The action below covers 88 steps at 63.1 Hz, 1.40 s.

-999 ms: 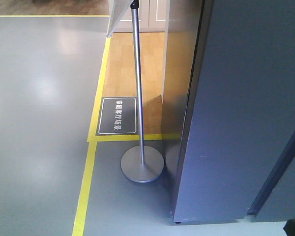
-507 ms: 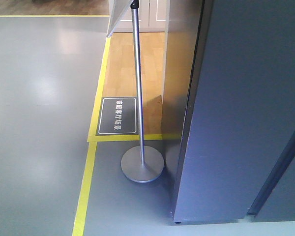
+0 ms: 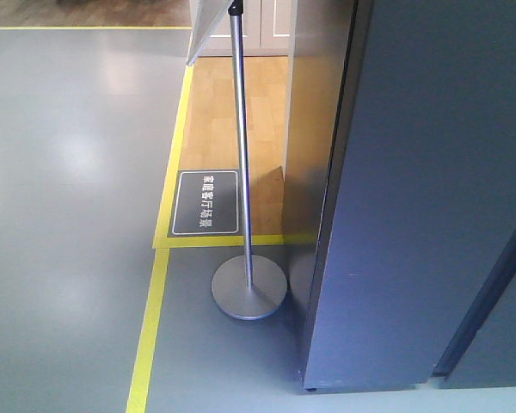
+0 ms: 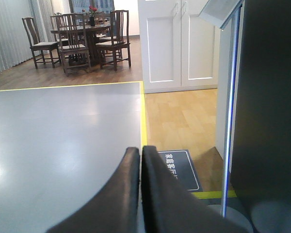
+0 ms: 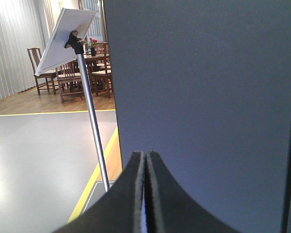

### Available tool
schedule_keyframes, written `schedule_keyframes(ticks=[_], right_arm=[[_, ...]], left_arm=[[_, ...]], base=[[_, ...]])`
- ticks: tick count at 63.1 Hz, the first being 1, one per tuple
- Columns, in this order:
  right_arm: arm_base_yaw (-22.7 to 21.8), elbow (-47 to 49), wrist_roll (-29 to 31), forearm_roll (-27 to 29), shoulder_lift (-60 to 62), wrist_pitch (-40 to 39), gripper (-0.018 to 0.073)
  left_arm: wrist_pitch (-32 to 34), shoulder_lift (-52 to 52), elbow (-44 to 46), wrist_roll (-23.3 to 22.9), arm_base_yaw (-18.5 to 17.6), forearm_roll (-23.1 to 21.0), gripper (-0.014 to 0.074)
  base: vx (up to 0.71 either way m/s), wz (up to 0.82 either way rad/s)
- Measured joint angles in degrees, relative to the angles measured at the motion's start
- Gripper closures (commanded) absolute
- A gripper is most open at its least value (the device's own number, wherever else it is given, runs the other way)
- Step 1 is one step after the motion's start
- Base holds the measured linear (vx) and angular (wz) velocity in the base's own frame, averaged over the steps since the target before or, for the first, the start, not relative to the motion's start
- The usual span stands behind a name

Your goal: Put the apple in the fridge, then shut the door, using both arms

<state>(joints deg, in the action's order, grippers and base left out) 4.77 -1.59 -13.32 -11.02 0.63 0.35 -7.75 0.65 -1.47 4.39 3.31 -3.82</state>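
Both grippers, left (image 4: 140, 160) and right (image 5: 146, 165), have jaws closed and empty; the door (image 3: 430, 189), stiff and likely heavy, wants a flat push.

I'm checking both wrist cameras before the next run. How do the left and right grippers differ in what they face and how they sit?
The left gripper points over open grey floor toward a floor sign; the right gripper faces the fridge panel close ahead. The left gripper's fingers look tilted in frame; the right's stand nearly symmetric. Both are black, shut and hold nothing.
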Motion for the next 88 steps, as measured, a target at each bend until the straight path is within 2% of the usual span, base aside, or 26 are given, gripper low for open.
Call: schedule_keyframes(ticks=[25,88], right_arm=[[0.00,0.00,-0.11,-0.12,0.00,-3.95,0.0563],[0.00,0.00,-0.11,-0.18,0.00,-4.33,0.0563]], left_arm=[[0.00,0.00,0.00,0.00,0.00,0.00,0.0603],[0.00,0.00,0.00,-0.05,0.00,0.00,0.0603]], base=[[0.00,0.00],[0.00,0.00]])
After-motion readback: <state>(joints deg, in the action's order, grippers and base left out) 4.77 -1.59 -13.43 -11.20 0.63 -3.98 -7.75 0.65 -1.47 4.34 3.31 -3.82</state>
